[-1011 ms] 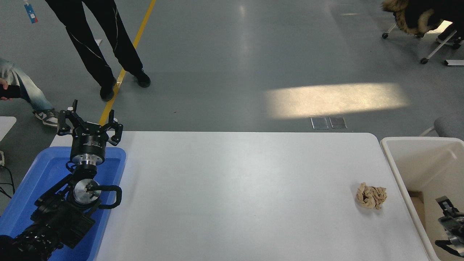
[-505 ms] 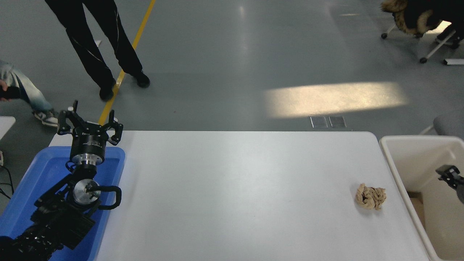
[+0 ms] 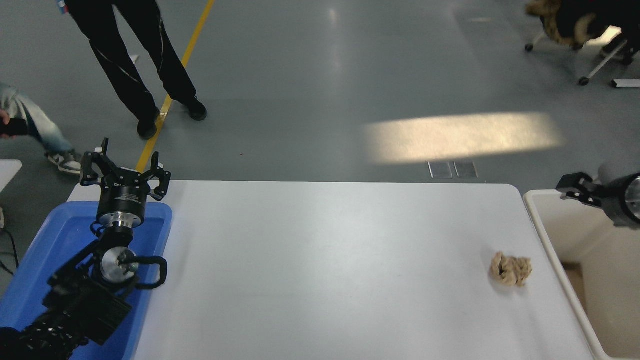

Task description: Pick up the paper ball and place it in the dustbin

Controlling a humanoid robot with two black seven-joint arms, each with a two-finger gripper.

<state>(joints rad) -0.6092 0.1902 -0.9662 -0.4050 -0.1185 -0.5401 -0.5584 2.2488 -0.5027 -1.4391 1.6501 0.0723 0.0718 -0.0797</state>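
Observation:
The paper ball [image 3: 511,270], a small tan wrinkled wad, lies on the white table [image 3: 330,260] near its right edge. The dustbin [image 3: 550,240], a large off-white bin, stands just past that edge, to the right of the ball, and is partly cut off by the picture. My right gripper [image 3: 575,187] comes in from the right edge above the bin's far left corner, well up and to the right of the ball and apart from it. It is open. My left gripper [image 3: 125,171] is open and empty, parked over the blue tray at the left.
A shallow blue tray [image 3: 65,230] sits at the table's left end under the left arm. A person in black trousers [image 3: 135,65] stands beyond the far left corner. Another person [image 3: 25,120] is at the left edge. A wheeled chair [image 3: 600,55] is at the top right.
My right gripper has risen from low inside the dustbin to above its far rim, moving up and a little left in the picture. The paper ball and the left arm have not moved.

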